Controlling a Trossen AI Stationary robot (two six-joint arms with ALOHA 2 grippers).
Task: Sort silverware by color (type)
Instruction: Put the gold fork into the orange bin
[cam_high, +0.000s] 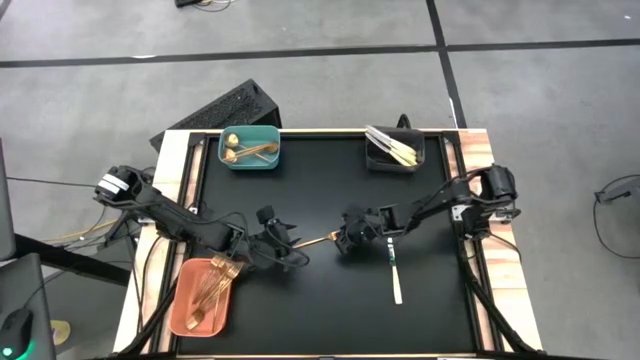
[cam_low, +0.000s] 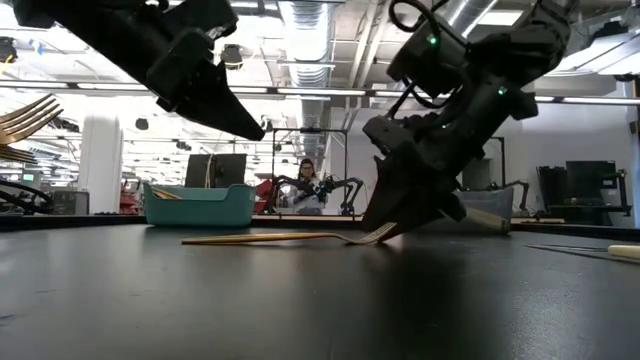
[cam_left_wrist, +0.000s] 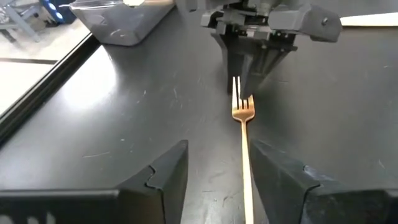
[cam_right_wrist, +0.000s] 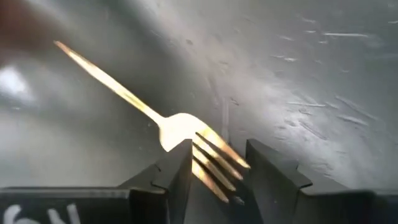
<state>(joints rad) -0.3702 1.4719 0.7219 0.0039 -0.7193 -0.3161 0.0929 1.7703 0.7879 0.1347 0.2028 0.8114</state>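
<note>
Black and a little shiny, the table top (cam_high: 330, 300) has light scratches and smudges, and wooden edges run along its sides. Under it is a grey floor with dark lines.

Near the middle of the table lies a gold fork (cam_high: 318, 241). It lies flat on the table. Its prongs sit between the fingers of the right gripper (cam_high: 349, 240), at about 3 o'clock from the handle. Those fingers stand apart, so they are not squeezing the fork. The left gripper (cam_high: 283, 243) is at about 9 o'clock from the fork, at the handle end. Its fingers are apart too, and the handle lies on the table below them.

A white knife (cam_high: 396, 282) lies alone at about 4 o'clock from the middle. A teal bin (cam_high: 250, 148) at 11 o'clock holds gold spoons. A dark bin (cam_high: 394, 150) at 1 o'clock holds white knives. A salmon tray (cam_high: 203, 296) at 8 o'clock holds gold forks.

From table height, the room behind is big and bright, with long ceiling lights, pipes, white posts and desks. A person (cam_low: 306, 180) sits far back.
</note>
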